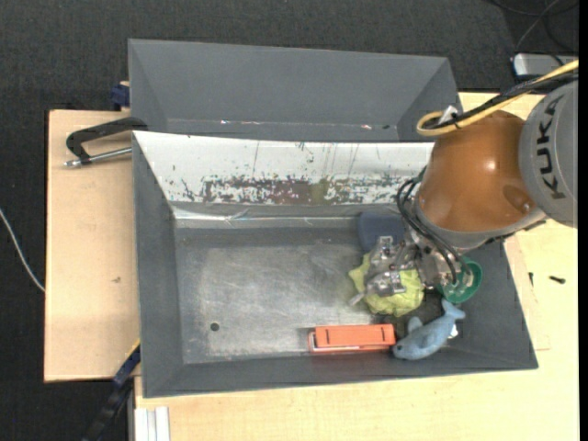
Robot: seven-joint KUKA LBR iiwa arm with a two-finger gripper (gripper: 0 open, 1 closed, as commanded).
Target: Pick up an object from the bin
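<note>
While the orange-covered wrist [478,177] is hanging over the right side of the grey bin [266,283], the end effector [393,272] is hovering low, right over a crumpled yellow-green thing [397,298] near the front right corner; whether it is spread or closed I cannot tell. An orange flat block [354,338] is lying just in front, a blue soft toy [427,336] and a green ring [467,283] beside it.

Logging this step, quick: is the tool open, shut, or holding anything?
Tool: cannot be told; it is over the yellow-green lump at the right of the bin.
</note>
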